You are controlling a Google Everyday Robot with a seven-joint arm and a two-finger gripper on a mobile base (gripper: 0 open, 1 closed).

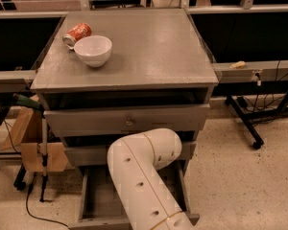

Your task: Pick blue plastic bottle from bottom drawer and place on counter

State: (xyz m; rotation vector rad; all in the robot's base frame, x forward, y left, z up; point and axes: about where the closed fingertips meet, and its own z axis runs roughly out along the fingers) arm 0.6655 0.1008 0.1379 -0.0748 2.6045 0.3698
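**Gripper:** out of sight, somewhere past the bend of the white robot arm (143, 175), which rises from the lower edge of the view and folds back down over the open drawer. Whether the gripper is open, closed or holding anything cannot be told.

**Blue plastic bottle:** not visible. The arm covers much of the drawer's inside, so where the bottle lies cannot be told.

**Bottom drawer** (93, 201)**:** pulled out toward the viewer. A strip of grey floor shows to the left of the arm, and the arm's elbow sits above the drawer's middle.

**Middle drawer** (84, 154)**:** slightly out, with the elbow just in front of its face.

**Top drawer** (86, 121)**:** slightly out, above the elbow. It has a small brass knob (129, 122) at its centre.

**Counter** (153, 47)**:** the grey cabinet top, well above the arm.

**White bowl** (93, 50)**:** upright on the counter, in the far-left part.

**Orange-red soda can** (77, 33)**:** lying on its side just behind and to the left of the bowl, close against it.

**Cardboard box** (31, 145)**:** on the floor to the left of the cabinet.

**Black table leg with caster** (245, 123)**:** to the right of the cabinet.
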